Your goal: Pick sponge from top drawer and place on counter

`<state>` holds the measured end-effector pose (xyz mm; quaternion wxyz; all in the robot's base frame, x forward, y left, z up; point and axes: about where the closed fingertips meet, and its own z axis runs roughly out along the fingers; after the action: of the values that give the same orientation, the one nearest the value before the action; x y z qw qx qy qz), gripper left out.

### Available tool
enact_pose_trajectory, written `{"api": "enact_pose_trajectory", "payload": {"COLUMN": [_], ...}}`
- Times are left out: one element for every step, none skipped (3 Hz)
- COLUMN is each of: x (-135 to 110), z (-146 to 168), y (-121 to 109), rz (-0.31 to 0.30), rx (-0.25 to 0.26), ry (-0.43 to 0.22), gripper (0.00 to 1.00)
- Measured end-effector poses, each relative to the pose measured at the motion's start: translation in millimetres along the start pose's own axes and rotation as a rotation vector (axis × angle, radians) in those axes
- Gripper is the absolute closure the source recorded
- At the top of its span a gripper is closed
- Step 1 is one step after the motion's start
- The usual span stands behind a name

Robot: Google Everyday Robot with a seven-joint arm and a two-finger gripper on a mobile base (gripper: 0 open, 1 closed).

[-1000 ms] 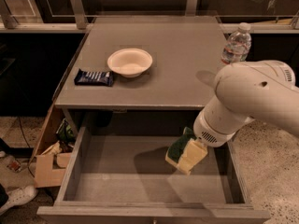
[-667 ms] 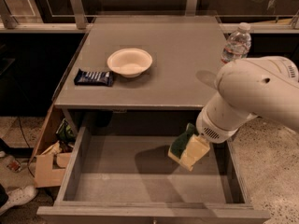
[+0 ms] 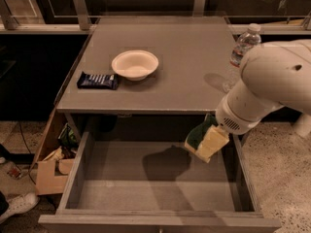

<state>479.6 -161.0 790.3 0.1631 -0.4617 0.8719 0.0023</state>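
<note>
— So, where is the sponge [image 3: 206, 141] at this moment?

— It is in the air, over the right part of the open top drawer [image 3: 121, 191]. It is close to the right wall and just below the front edge of the counter [image 3: 184, 76]. It is tilted: the dark green side looks up and to the left, the yellow foam down and to the right. Its shadow [image 3: 163, 164] lies on the drawer floor, so it touches nothing below.

— And the gripper [image 3: 215, 129]?

— It is at the end of the big white arm [image 3: 272, 86], which comes in from the right. The round wrist hides most of it, but it grasps the sponge at the upper end.

— What stands on the counter?

— A white bowl [image 3: 134, 64] is on the left half. A dark blue snack wrapper [image 3: 97, 80] lies just beside it, near the left edge. A water bottle [image 3: 243, 47] stands upright at the right edge, partly behind the arm.

— And beside the cabinet?

— A cardboard box [image 3: 48, 174] is on the floor at the left.
</note>
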Motion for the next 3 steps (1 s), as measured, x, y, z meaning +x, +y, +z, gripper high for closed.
{"api": "enact_pose_trajectory", "payload": {"x": [-2,-2,-9], "z": [-34,-24,-35], "y": [-18,-12,-20], "rz": [0.017,0.018,0.009], "rx": [0.059,0.028,0.029], "ry": [-0.035,-0.033,-0.066], "gripper": [1.0,1.0,1.0]}}
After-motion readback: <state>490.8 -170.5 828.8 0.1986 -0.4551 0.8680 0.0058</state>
